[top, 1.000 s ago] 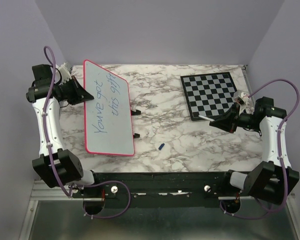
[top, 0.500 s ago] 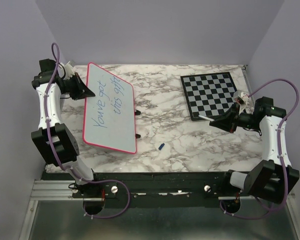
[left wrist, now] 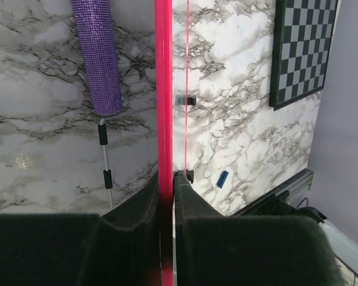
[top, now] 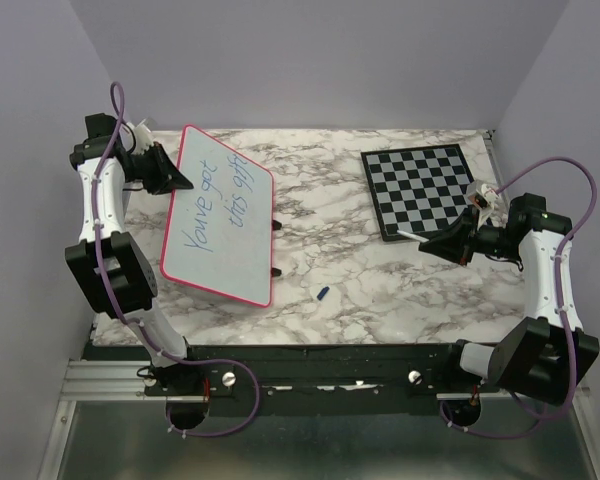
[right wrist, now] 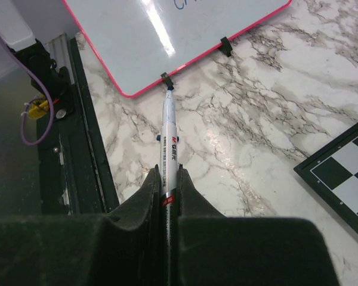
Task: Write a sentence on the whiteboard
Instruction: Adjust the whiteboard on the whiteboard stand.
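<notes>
Tabletop (top: 360, 290) in white marble pattern fills the top view. On its nine o'clock side lies the whiteboard (top: 230, 268), long axis running roughly twelve to six, pink rim all round. Its three o'clock edge sits low at the table with two small black clips (top: 275, 272), and its nine o'clock edge looks lifted. At about one o'clock lies the chessboard (top: 420, 190), flat and well apart from the whiteboard.

The sentence (top: 215, 205) is written in blue in two lines along the far half of the whiteboard, reading toward twelve o'clock.

The left gripper (left wrist: 167, 176) is at the whiteboard's ten o'clock edge, its fingers pressed on either side of the pink rim. The right gripper (right wrist: 167, 173) hovers at three o'clock, near the chessboard's near corner, pinching the marker (right wrist: 169, 137), whose tip points toward nine o'clock.

A small blue cap (top: 322, 293) lies on the table at six o'clock, near the whiteboard's near corner.
</notes>
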You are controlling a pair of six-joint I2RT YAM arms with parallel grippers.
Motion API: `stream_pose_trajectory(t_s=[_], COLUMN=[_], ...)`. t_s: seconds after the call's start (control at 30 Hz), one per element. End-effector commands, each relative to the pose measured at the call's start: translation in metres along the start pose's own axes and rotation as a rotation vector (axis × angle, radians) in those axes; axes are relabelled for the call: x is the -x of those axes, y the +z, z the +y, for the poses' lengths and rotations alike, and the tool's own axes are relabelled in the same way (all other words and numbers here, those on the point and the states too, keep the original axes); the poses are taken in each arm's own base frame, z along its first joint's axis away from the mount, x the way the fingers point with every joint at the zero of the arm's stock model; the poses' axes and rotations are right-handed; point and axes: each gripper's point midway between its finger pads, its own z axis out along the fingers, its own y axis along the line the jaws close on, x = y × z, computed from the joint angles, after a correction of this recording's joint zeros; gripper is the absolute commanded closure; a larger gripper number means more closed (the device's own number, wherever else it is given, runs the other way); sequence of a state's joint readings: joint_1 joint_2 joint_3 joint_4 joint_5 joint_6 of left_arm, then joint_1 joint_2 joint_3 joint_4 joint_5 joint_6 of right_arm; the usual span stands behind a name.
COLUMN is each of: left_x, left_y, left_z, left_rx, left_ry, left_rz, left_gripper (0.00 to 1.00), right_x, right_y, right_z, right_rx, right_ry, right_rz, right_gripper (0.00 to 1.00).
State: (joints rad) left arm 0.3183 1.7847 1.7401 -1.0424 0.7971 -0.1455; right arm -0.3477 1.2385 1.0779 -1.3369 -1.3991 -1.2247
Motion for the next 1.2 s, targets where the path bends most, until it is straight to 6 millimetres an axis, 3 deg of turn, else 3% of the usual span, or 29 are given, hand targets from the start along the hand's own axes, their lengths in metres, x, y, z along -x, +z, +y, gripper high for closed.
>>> stream_pose_trajectory(t_s=[0.0, 0.27, 0.63, 0.9, 1.17], left_x=[0.01, 0.013, 0.012, 0.013, 0.01], left_y=[0.006, 0.004, 0.002, -0.004, -0.004], left_z=[0.009, 0.023, 0.03, 0.037, 0.044], left_rx=[0.019, 0.048, 0.079, 0.106, 0.116], left_ry=[0.059, 0.033, 0.031, 0.02, 0.002], left_rz=[-0.015, -0.02, -0.021, -0.039, -0.036], left_gripper=[0.75, 0.66, 0.45, 0.37, 0.36], right_x=[-0.006, -0.006, -0.006, -0.006, -0.006], right_y=[0.0, 0.0, -0.001, -0.001, -0.001], right_z=[0.025, 0.025, 0.026, 0.026, 0.028], right_rx=[0.034, 0.033, 0.032, 0.031, 0.03], right_ry=[0.164, 0.161, 0.155, 0.152, 0.144], right_rz=[0.018, 0.02, 0.021, 0.022, 0.022], right_gripper=[0.99, 1.0, 0.99, 0.99, 1.0])
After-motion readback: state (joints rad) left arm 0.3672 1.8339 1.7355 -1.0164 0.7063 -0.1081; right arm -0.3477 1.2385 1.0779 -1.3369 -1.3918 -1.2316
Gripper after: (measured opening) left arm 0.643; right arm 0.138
